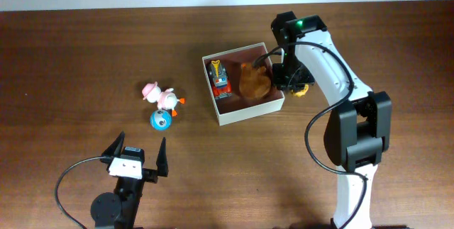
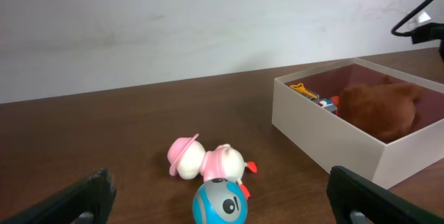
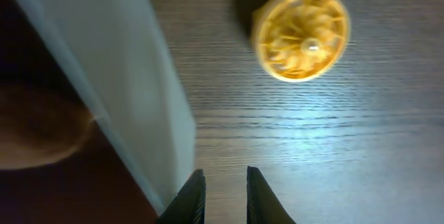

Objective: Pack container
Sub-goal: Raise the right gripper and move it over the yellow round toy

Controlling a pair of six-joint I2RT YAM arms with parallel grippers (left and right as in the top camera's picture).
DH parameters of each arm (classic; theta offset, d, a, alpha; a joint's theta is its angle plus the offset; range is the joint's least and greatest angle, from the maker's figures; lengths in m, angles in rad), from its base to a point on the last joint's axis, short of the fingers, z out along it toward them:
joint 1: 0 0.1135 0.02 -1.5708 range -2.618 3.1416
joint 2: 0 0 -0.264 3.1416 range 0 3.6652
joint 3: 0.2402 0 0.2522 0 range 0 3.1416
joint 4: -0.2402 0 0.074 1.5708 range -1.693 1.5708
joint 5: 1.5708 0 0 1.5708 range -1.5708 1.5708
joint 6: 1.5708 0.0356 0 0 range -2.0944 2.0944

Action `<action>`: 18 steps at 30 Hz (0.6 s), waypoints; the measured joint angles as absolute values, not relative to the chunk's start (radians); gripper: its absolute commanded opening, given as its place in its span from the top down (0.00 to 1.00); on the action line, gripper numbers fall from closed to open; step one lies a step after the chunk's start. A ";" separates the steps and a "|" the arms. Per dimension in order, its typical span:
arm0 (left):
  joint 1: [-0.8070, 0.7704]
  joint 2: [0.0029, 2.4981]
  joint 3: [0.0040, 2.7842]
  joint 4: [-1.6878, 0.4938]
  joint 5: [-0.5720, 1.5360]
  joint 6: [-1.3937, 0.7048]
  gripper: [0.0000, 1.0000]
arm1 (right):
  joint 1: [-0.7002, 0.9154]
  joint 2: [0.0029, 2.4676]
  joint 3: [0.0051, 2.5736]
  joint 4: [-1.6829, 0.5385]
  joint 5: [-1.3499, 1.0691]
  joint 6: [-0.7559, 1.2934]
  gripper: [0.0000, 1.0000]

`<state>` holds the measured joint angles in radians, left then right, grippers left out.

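Note:
The container (image 1: 228, 116), a shallow cream box with a pink-brown inside, holds a red toy car (image 1: 220, 79) and a brown plush (image 1: 254, 81). My right gripper (image 1: 289, 80) hangs just outside the box's right wall (image 3: 139, 78). In the right wrist view it (image 3: 223, 182) is nearly shut, with a narrow gap and nothing in it. A yellow wheel-like toy (image 3: 300, 35) lies on the table beyond it. My left gripper (image 1: 140, 152) stands wide open near the front edge, facing a blue ball (image 2: 219, 202) and a pink duck toy (image 2: 208, 161).
The yellow toy (image 1: 301, 91) lies a little way off the box's right side. The blue ball (image 1: 161, 120) and pink duck toy (image 1: 162, 96) lie left of the box. A pale wall (image 2: 208, 23) stands behind the table.

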<state>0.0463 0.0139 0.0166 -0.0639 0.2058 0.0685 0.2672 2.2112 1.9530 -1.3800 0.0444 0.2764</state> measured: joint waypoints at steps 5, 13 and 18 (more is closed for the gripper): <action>0.046 0.014 0.017 -0.064 0.206 0.068 0.00 | 0.311 2.211 1.953 -1.359 0.004 0.275 0.84; 0.046 0.014 0.017 -0.064 0.206 0.068 0.00 | 0.328 2.211 1.953 -1.356 -0.047 0.282 0.84; 0.046 0.014 0.017 -0.064 0.206 0.068 0.00 | 0.318 2.211 1.953 -1.351 -0.068 0.284 0.84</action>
